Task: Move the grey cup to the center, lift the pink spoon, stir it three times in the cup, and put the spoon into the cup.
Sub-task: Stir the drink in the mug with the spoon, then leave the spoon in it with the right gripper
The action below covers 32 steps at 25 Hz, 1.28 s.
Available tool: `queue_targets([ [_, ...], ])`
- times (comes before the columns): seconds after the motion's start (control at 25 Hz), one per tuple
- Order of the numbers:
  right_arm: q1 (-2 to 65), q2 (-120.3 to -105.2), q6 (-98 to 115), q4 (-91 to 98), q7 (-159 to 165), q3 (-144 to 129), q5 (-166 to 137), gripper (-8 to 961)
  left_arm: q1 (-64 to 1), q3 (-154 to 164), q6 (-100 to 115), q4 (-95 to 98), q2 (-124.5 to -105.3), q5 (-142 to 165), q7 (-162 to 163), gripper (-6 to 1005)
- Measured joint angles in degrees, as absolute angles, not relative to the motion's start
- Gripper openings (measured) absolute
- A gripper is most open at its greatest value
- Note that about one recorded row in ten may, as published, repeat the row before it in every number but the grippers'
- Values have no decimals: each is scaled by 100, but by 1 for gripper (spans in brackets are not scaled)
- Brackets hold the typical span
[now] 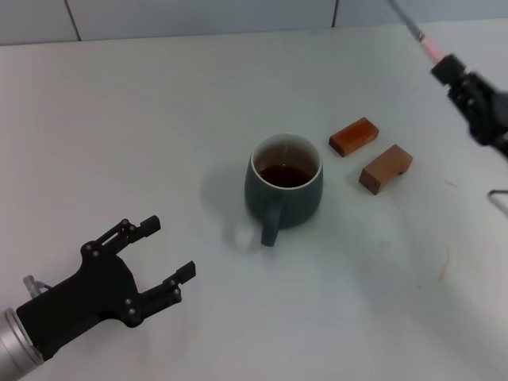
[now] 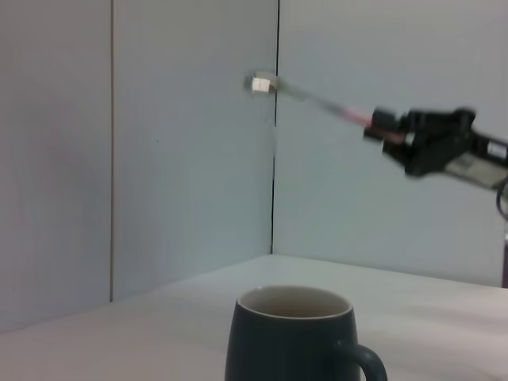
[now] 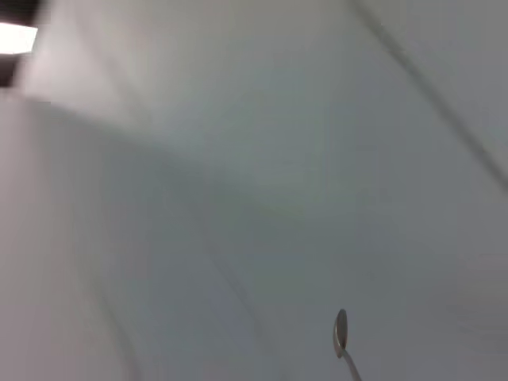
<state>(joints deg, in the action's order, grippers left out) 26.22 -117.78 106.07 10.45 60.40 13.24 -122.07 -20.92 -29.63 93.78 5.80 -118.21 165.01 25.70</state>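
Note:
The grey cup [image 1: 283, 188] stands near the middle of the white table with dark reddish-brown liquid inside and its handle toward me; it also shows in the left wrist view [image 2: 295, 333]. My right gripper [image 1: 451, 71] is high at the far right, shut on the pink spoon [image 1: 425, 41], which points up and away from the cup. The left wrist view shows that gripper [image 2: 379, 125] holding the spoon [image 2: 317, 98] in the air, above and behind the cup. The spoon's metal bowl [image 3: 340, 331] shows in the right wrist view. My left gripper [image 1: 164, 252] is open and empty, low at the front left.
Two brown wooden blocks lie right of the cup: a reddish one [image 1: 354, 136] and a lighter one [image 1: 386, 168]. A thin wire loop [image 1: 498, 196] shows at the right edge. A tiled wall [image 1: 198, 16] stands behind the table.

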Motion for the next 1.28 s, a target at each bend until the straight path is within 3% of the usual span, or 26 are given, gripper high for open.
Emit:
queue_targets([
  [0.12,2829,-11662,11120,1506,6399,1057,-12220,120,-2091,-2947,9357,580,-11821,16518,2566,815],
  [0.2,3198,-11423,11700,2182,7228,448,-12204,120,-2092,-2938,9324,580,-11821,16529,2562,815],
  [0.4,3749,-11216,11945,3283,8398,-351,-12148,119,-2099,-2891,9286,583,-11821,16550,2559,815],
  [0.76,4339,-11144,11474,5194,10137,-2299,-12180,120,-2094,-2847,9296,580,-11821,16551,2557,815],
  [0.88,4500,-11050,11200,5733,10813,-3162,-12270,120,-2098,-2816,9301,580,-11821,16549,2557,815],
  [1.0,4972,-10848,11124,5943,11454,-3839,-12777,119,-2105,-2784,9294,580,-11821,16550,2557,814],
  [1.28,5884,-10805,11252,5760,11760,-4244,-13942,120,-2112,-2759,9288,580,-11828,16533,2557,814],
])
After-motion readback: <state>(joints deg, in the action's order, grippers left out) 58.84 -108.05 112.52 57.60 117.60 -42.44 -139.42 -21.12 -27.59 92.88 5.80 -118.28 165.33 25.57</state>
